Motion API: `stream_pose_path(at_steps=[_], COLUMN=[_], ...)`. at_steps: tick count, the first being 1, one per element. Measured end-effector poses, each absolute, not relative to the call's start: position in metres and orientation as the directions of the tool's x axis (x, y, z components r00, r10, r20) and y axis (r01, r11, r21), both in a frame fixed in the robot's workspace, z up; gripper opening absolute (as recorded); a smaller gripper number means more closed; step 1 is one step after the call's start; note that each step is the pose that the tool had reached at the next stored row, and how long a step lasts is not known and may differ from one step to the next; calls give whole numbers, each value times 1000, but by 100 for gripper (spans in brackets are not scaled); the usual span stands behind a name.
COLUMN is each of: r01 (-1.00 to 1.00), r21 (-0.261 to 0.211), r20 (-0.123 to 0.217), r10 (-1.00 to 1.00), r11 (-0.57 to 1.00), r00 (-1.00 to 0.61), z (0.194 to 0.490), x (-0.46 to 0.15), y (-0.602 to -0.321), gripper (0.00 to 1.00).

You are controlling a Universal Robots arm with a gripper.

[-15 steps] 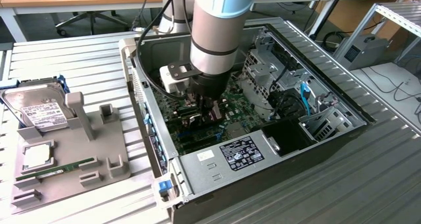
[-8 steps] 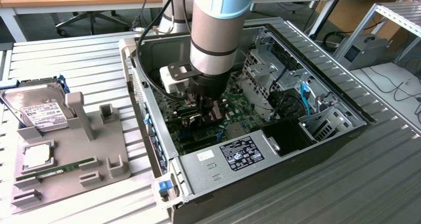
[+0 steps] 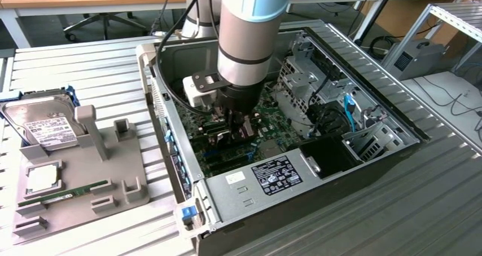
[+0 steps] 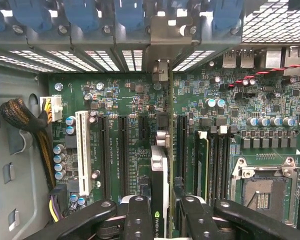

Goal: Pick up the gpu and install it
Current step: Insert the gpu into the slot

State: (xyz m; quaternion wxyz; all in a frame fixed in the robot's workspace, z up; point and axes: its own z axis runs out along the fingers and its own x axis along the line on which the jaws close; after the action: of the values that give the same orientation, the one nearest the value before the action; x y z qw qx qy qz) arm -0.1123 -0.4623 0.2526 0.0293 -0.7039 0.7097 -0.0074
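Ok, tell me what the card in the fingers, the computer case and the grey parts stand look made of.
Thin green-and-black gpu card: matte green circuit-board laminate at its edge, black face probably plastic. Open grey computer case: bare sheet metal, going by its dull sheen and punched vents. Grey blocky parts stand: likely matte plastic, moulded or printed; hard to say which.

Case (image 3: 226, 202) matt grey metal; motherboard (image 4: 125, 100) glossy green; tool (image 4: 165, 212) matt black; gpu (image 4: 160, 165) edge silvery.
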Motion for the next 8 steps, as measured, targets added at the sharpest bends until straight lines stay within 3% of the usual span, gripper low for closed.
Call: stream_pose_path(at_steps=[8], r01=[-999], r21=[-52], r20=[-31], r10=[-999], r11=[9], r00=[-8], z=[253], x=[-114], y=[-462], gripper=[27])
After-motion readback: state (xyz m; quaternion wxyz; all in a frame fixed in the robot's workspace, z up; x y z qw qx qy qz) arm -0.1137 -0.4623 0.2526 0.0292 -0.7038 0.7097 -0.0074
